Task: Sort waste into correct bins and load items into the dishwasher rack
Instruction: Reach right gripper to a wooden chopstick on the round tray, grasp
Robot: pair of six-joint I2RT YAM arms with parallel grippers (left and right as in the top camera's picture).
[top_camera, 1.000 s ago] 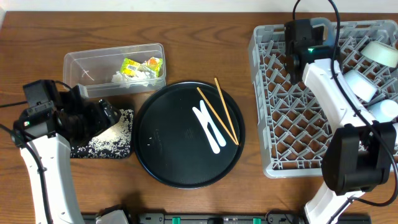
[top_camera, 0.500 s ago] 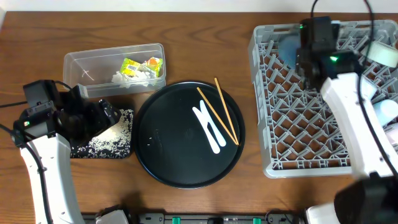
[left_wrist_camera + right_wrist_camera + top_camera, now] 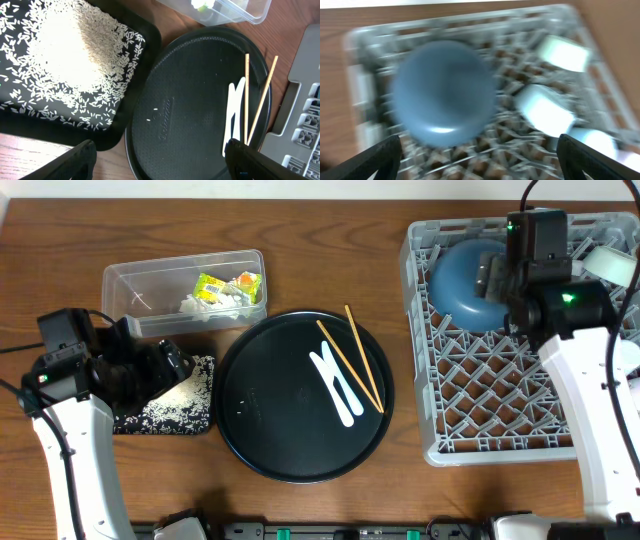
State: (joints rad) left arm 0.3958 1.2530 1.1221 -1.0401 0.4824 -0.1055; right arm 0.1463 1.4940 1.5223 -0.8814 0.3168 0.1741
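The left gripper (image 3: pixel 162 165) and right gripper (image 3: pixel 481 162) both stood apart, empty. On the round black tray (image 3: pixel 270 420), the chopsticks (image 3: pixel 360 345) lay beside the white plastic knives: thin, stiff, light, probably slippery; best pinched mid-length.

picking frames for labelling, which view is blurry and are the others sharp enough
Right wrist view: blurred throughout, the dark-blue bowl and pale cups smeared, the rack lattice mushy. Left wrist view: sharp, single rice grains distinct. Overhead view: sharp, evenly lit, no strong glare.
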